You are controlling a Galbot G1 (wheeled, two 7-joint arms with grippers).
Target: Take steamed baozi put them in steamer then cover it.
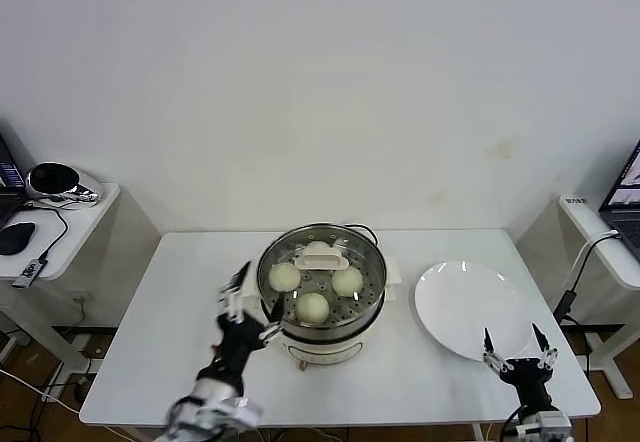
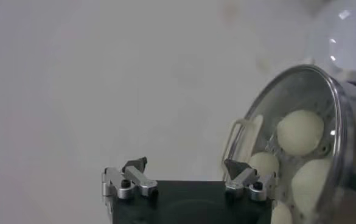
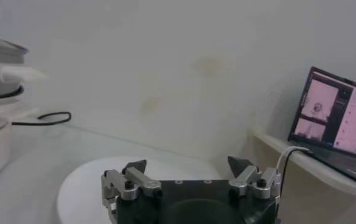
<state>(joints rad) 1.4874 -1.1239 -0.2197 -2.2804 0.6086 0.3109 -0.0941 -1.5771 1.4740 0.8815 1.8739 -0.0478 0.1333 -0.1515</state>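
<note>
Fingers apart, left gripper (image 1: pixel 248 305) beside steamer (image 1: pixel 322 292).

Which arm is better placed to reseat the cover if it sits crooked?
Left, probably. The left gripper hangs open right beside the steamer's left rim, close to the cover. The right gripper, also open, is at the plate's near edge, with the plate between it and the steamer.

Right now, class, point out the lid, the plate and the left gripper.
lid (image 1: pixel 321 259), head view, on its white handle.
plate (image 1: pixel 462 307), head view, on its bare middle.
left gripper (image 1: pixel 252 305), head view, midway between its fingertips.
</note>
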